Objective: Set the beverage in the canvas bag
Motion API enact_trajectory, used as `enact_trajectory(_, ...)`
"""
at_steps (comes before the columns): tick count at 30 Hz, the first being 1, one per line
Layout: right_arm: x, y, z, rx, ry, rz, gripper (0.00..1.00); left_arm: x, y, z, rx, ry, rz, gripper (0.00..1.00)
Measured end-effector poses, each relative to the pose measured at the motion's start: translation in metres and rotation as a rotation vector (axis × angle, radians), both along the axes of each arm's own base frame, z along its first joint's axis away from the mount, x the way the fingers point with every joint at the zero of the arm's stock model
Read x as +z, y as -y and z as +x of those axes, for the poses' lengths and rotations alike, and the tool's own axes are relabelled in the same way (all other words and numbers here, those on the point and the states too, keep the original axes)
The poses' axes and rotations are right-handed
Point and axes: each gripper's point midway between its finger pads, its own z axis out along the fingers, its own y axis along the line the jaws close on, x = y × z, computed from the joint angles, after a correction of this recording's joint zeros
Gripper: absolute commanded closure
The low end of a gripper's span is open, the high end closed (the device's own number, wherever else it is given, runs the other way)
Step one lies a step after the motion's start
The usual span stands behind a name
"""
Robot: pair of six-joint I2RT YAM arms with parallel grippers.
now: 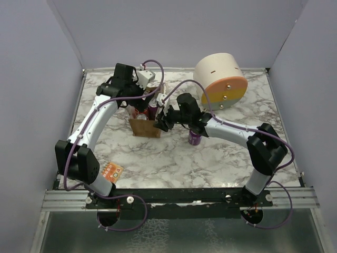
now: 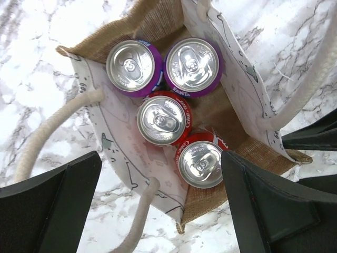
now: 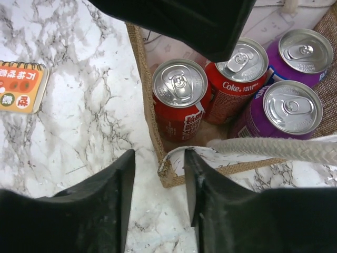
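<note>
The tan canvas bag stands open on the marble. It holds two purple Fanta cans and two red Coke cans. These also show in the right wrist view. My left gripper hovers over the bag's mouth, open wide and empty, with its fingers straddling one corner. My right gripper is open at the bag's right side, with the bag's corner between its fingers. One more purple can stands on the table under my right arm.
A large cream cylinder with an orange-yellow face lies at the back right. A small orange notebook lies front left by the left arm's base. The bag's cream rope handles hang outward. Purple walls enclose the table.
</note>
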Motion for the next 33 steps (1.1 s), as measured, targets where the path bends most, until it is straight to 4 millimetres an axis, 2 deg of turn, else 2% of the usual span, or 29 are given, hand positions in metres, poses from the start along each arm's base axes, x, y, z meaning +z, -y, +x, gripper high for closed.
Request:
enact_trajectory(4,0.007,-0.002,0.001,0.013,0.005,-0.008,0.27,0.015,-0.002,0.003,0.016,0.054,-0.006,0.01)
enact_trajectory(5,0.009,-0.002,0.001,0.016,0.008,-0.009,0.23,0.018,-0.002,0.004,0.018,0.065,-0.008,0.01)
enact_trajectory(11,0.02,0.007,-0.006,0.027,0.015,-0.039,0.2,0.038,-0.001,0.008,0.019,0.128,-0.029,0.01)
enact_trajectory(14,0.035,0.019,-0.013,0.024,0.044,-0.047,0.2,0.046,0.003,0.007,-0.003,0.147,-0.052,0.01)
enact_trajectory(18,0.056,0.044,-0.024,0.008,0.081,-0.054,0.2,0.062,0.019,-0.003,-0.085,0.168,-0.125,0.01)
enact_trajectory(21,0.062,0.067,-0.023,-0.018,0.088,-0.066,0.19,0.076,0.034,-0.016,-0.17,0.19,-0.178,0.01)
enact_trajectory(29,0.055,0.15,-0.013,-0.126,0.08,-0.119,0.19,0.097,0.081,-0.053,-0.392,0.212,-0.226,0.02)
enact_trajectory(33,0.045,0.189,-0.009,-0.184,0.059,-0.12,0.18,0.118,0.102,-0.068,-0.482,0.264,-0.211,0.02)
